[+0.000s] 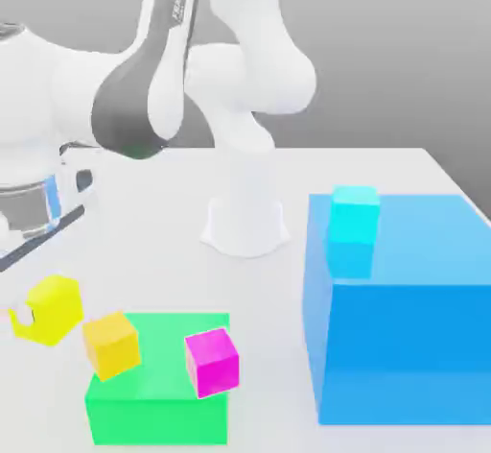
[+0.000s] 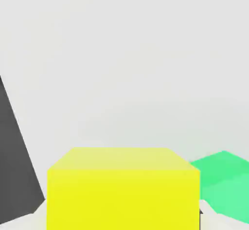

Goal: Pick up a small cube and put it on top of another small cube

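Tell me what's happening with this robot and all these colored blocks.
A robot arm has its end effector closed on the yellow cube, and the cube is tilted. It is not on top of another small cube yet. The orange cube and the pink cube are at the green block, and the light blue cube is at the big blue block.
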{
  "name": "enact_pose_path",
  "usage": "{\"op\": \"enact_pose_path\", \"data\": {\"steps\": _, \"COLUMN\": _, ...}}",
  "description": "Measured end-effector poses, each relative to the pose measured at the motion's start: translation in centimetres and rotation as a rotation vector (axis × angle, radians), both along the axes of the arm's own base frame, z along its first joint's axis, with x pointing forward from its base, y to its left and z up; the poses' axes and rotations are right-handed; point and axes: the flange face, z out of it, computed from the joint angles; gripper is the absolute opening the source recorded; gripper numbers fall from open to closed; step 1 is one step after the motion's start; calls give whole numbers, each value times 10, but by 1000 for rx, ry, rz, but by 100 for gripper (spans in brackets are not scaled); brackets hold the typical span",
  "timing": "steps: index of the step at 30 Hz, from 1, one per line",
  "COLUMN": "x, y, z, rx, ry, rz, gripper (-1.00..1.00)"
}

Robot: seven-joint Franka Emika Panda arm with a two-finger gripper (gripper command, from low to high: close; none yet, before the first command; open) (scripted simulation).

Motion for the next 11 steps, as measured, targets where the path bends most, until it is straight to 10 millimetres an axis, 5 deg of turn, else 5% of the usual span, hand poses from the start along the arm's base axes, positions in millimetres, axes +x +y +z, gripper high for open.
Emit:
{"op": "enact_pose_path", "data": {"steps": 3, "x": -8, "y": 22, "z": 13, "rx": -3, "ry": 6, "rz": -67, "gripper": -100}}
{"op": "enact_pose_path", "data": {"steps": 7, "x": -10, "y": 25, "z": -30, "rx": -6, "ry": 8, "rz": -85, "gripper": -100}}
{"op": "enact_pose_path", "data": {"steps": 8, "x": -10, "y": 26, "z": -39, "rx": -4, "ry": 7, "rz": -85, "gripper": 100}}
{"op": "enact_pose_path", "data": {"steps": 11, "x": -10, "y": 28, "z": -39, "rx": -4, "ry": 7, "rz": -81, "gripper": 100}}
